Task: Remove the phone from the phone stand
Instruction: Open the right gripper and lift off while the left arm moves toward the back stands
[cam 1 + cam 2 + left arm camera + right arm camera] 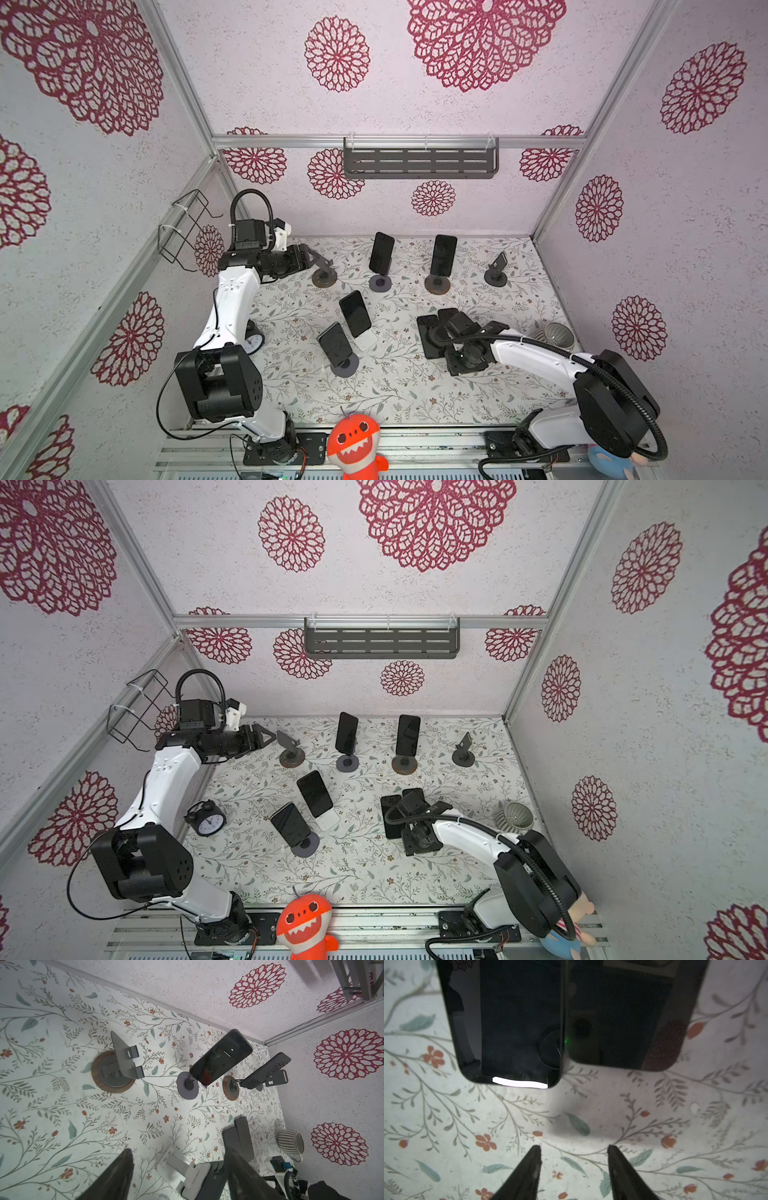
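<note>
Several dark phones lean on stands in both top views: one (pixel 381 253) and another (pixel 443 255) at the back, and a third (pixel 355 313) on a white stand (pixel 368 341) in the middle, next to a further one (pixel 334 345). My left gripper (pixel 318 259) (pixel 178 1150) hovers open and empty beside an empty wood-based stand (pixel 124 1057). Another empty stand (pixel 496 270) is at the back right. Two phones (pixel 508 1022) (pixel 623 1018) lie flat on the table. My right gripper (pixel 574 1147) points down just short of them, open with nothing between its fingers.
A striped mug (pixel 557 334) stands at the right wall and a black alarm clock (pixel 205 818) by the left arm. An orange plush (pixel 357 444) sits at the front edge. A grey shelf (pixel 419 160) and a wire basket (pixel 183 230) hang on the walls.
</note>
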Action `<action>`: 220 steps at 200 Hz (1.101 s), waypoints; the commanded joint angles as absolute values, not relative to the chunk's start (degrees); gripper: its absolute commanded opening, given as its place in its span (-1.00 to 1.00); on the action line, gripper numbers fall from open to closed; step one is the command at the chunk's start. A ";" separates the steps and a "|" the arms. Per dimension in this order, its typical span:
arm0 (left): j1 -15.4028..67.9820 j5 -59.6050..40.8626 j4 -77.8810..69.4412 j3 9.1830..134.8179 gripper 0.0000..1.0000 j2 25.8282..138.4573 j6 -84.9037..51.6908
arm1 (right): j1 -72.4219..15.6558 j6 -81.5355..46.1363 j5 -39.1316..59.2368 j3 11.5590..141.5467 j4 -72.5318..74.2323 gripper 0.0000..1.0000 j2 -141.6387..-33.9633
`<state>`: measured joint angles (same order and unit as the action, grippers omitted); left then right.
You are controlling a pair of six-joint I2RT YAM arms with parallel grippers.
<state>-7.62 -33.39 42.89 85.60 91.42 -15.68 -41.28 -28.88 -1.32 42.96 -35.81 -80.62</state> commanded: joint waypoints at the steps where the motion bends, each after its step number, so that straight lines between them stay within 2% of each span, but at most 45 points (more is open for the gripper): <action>1: -7.40 -35.34 39.31 85.87 0.46 90.04 -16.58 | -44.06 -35.82 -2.72 44.33 -33.66 -0.02 -82.89; 18: -7.21 -34.93 39.22 85.43 0.46 89.27 -16.31 | -44.47 -37.70 -2.28 44.67 -31.00 -0.15 -85.20; 52: -6.88 -33.93 40.33 85.36 0.46 88.39 -15.41 | -44.32 -39.74 -4.58 47.79 -29.82 -0.24 -89.58; 92: -6.65 -33.55 40.60 84.53 0.47 87.31 -14.59 | -43.56 -42.11 -5.93 50.56 -28.48 -0.24 -93.88; 160: -5.39 -31.88 42.97 85.43 0.48 86.68 -12.28 | -40.79 -43.51 -7.16 50.76 -24.95 -0.24 -95.30; 192: -4.43 -32.05 44.07 85.52 0.49 85.89 -10.42 | -40.34 -42.73 -7.49 50.45 -25.31 -0.21 -93.60; 220: -2.72 -31.85 48.41 86.04 0.48 84.50 -4.55 | -40.34 -41.06 -7.83 50.36 -24.71 0.02 -88.42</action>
<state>-4.23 -32.27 44.36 85.32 87.37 -10.35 -40.84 -41.93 -5.91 50.92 -23.38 -93.21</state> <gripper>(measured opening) 0.742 0.462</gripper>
